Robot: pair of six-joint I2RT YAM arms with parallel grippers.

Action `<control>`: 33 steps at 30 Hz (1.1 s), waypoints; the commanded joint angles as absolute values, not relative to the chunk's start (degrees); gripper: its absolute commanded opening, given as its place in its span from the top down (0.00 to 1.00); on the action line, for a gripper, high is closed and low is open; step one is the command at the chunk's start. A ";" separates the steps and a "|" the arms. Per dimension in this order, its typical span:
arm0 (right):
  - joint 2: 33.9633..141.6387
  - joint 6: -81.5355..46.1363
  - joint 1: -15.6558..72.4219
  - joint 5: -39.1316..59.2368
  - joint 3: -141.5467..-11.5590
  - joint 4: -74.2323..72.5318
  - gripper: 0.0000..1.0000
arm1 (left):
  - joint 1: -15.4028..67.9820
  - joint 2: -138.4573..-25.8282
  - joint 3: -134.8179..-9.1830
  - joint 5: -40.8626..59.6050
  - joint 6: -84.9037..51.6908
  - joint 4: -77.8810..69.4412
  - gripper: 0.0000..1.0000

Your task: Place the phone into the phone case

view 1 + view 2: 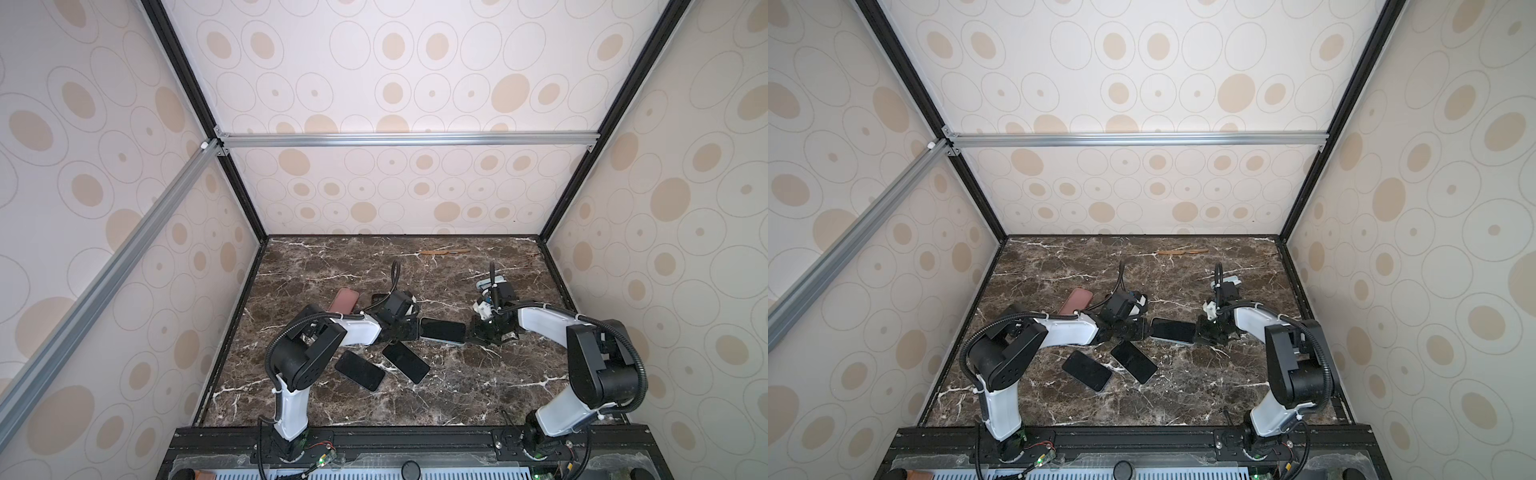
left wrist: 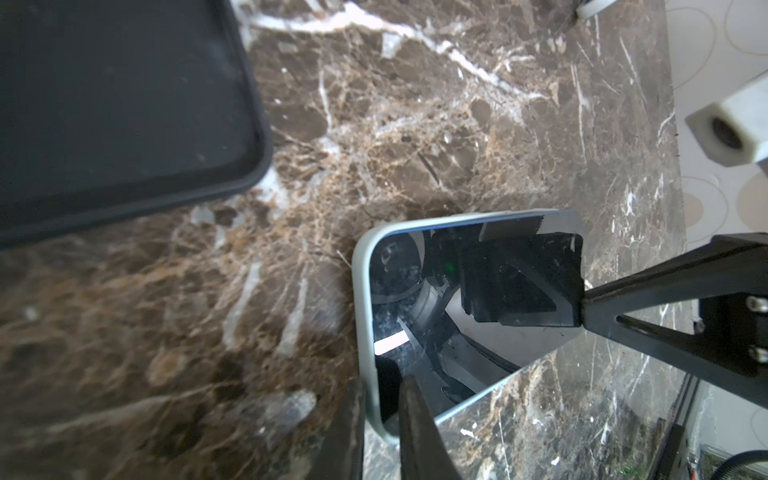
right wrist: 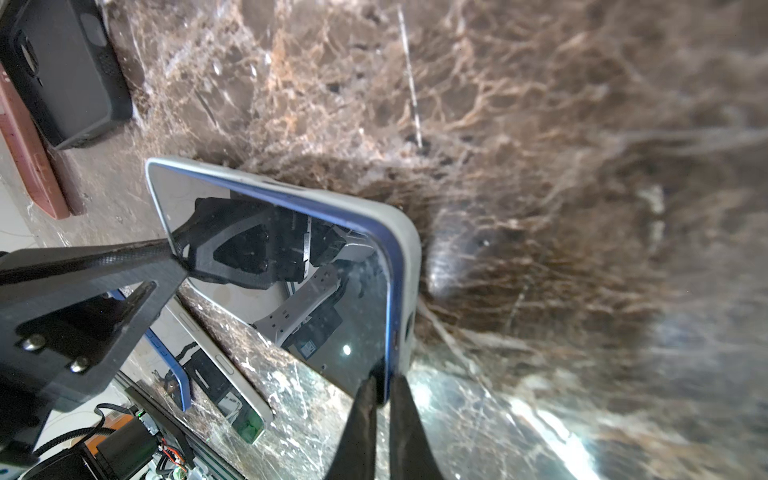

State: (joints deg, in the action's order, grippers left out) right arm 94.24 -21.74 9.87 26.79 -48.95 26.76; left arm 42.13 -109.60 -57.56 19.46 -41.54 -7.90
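A phone (image 1: 442,331) (image 1: 1172,331) with a dark screen is held a little above the marble table between both grippers. In the right wrist view its blue rim (image 3: 390,266) sits inside a pale phone case (image 3: 409,249) along the edges that show. My left gripper (image 1: 416,328) (image 2: 382,407) is shut on the left end, one finger on the screen and one under the case rim (image 2: 360,316). My right gripper (image 1: 468,334) (image 3: 384,388) is shut on the right end. Its fingers (image 2: 623,299) also show in the left wrist view.
Two bare black phones (image 1: 360,370) (image 1: 405,362) lie in front of the left arm. A pink case (image 1: 343,300) (image 3: 29,158) and a black case (image 3: 70,70) (image 2: 116,104) lie behind it. A pale blue item (image 1: 490,282) sits behind the right wrist. A wooden stick (image 1: 444,250) lies near the back wall.
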 commanded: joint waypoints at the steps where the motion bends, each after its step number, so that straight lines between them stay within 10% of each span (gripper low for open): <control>1: 99.98 -21.23 13.04 20.14 -46.97 27.41 0.91 | 42.85 -110.40 -56.51 20.25 -41.75 -5.15 0.83; 21: 106.44 -27.68 21.42 17.35 -48.20 24.90 0.90 | 42.88 -109.34 -54.93 20.27 -41.84 -5.36 0.83; 33: 91.50 -26.49 21.49 13.40 -56.61 34.08 0.89 | 41.41 -106.23 -61.75 17.52 -39.49 -0.82 0.82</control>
State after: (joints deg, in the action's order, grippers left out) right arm 94.11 -27.07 20.12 12.69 -54.33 31.77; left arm 41.45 -108.49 -58.50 17.39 -41.06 -4.10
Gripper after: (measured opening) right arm 0.112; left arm 0.177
